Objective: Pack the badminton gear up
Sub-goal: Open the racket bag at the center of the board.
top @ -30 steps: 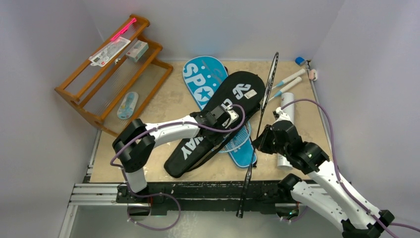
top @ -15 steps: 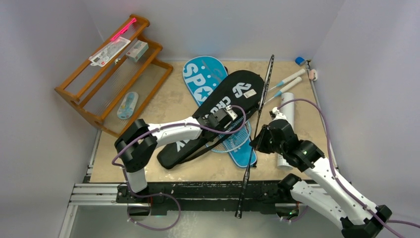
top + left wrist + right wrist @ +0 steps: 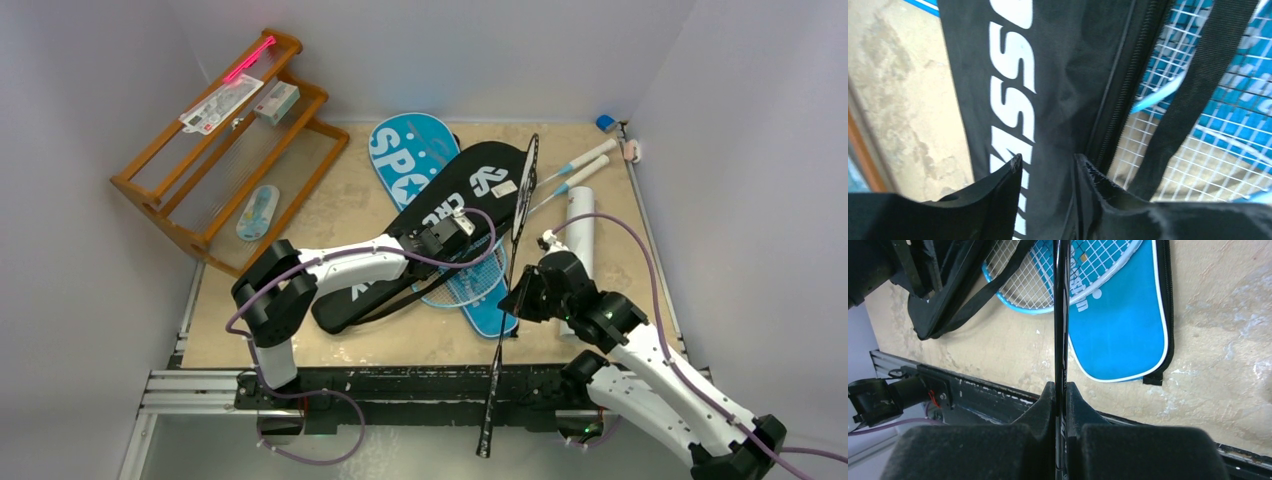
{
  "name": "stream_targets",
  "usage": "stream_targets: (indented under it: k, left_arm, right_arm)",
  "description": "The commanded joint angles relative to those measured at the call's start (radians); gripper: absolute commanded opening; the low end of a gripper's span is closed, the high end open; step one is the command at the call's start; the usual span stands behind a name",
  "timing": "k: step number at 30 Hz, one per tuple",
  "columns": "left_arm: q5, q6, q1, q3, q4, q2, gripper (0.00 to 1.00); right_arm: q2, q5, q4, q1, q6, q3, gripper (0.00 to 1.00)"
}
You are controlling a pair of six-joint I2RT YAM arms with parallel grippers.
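Up close, the left gripper (image 3: 1048,167) is partly open over the black cover (image 3: 1013,75) beside its zipper, with nothing between the fingers. That cover lies slantwise over the blue cover (image 3: 410,150) and a blue racket (image 3: 1018,285) on the table (image 3: 340,210). The right gripper (image 3: 1061,390) is clamped on the black racket (image 3: 1061,300), held edge-on and tilted, its head above the black cover and its handle past the table's near edge. A white tube (image 3: 580,215) lies near the right gripper.
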Motion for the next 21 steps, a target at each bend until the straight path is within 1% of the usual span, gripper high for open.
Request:
stream_targets:
  k: [1,3,6,7,12,17,21]
  left_arm:
    - [0.099,0.005,-0.004,0.020,0.016,-0.032,0.43]
    - [0.104,0.010,-0.005,0.017,0.016,-0.023,0.47]
    - [0.131,0.013,-0.004,0.031,0.000,0.008,0.49]
    - [0.144,0.015,-0.004,0.037,-0.006,0.020,0.51]
    - [0.128,0.015,-0.004,0.043,-0.012,0.037,0.52]
    - [0.017,-0.009,-0.004,0.060,-0.036,0.067,0.47]
    - [-0.028,-0.026,-0.005,0.068,-0.042,0.076,0.42]
  right_arm:
    - [-0.041,-0.027,0.038,-0.001,0.023,-0.007,0.00]
    - [-0.055,-0.022,0.032,-0.001,0.023,-0.008,0.00]
    - [-0.065,-0.015,0.031,-0.002,0.024,-0.015,0.00]
    - [-0.065,-0.013,0.031,-0.001,0.025,-0.016,0.00]
    - [-0.064,-0.014,0.035,-0.001,0.025,-0.024,0.00]
    - [-0.059,-0.019,0.046,-0.001,0.027,-0.028,0.00]
    - [-0.058,-0.024,0.052,-0.001,0.026,-0.027,0.00]
